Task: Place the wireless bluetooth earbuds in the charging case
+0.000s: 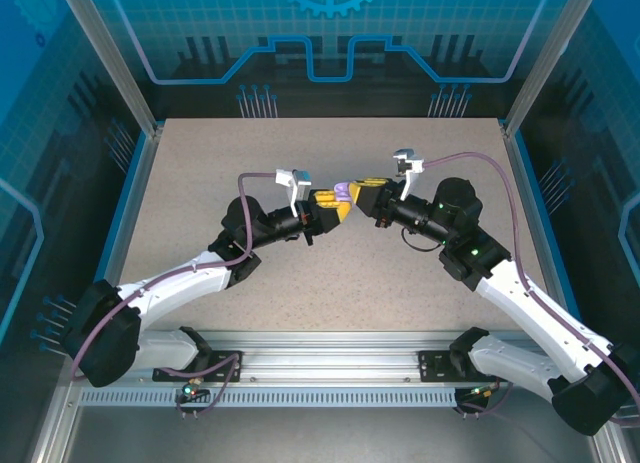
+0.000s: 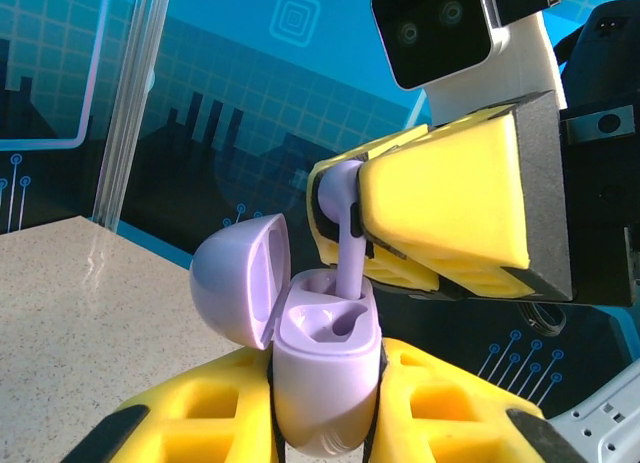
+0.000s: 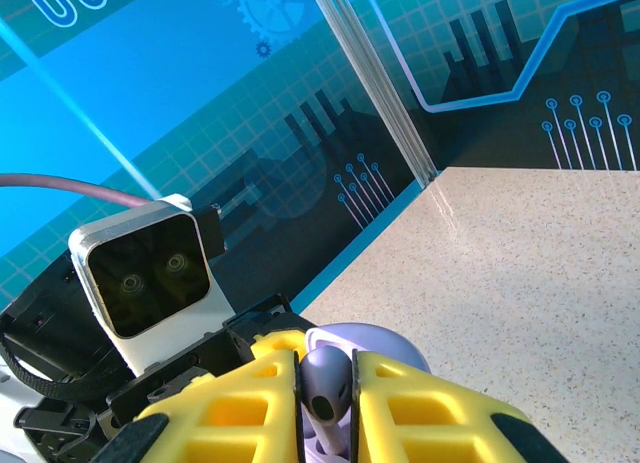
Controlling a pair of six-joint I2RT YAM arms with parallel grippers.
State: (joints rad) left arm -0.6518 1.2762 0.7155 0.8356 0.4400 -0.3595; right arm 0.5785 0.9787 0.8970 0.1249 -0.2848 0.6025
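Left gripper [image 2: 325, 435] pinches the round purple plastic case [image 2: 322, 358], lid [image 2: 235, 278] open at 9 o'clock. Right gripper [image 2: 340, 215] pinches the tiny purple earbud [image 2: 351, 251]: push it straight down, slowly.

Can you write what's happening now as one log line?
left hand: shut on open purple case | right hand: shut on purple earbud | stem tip at case slot
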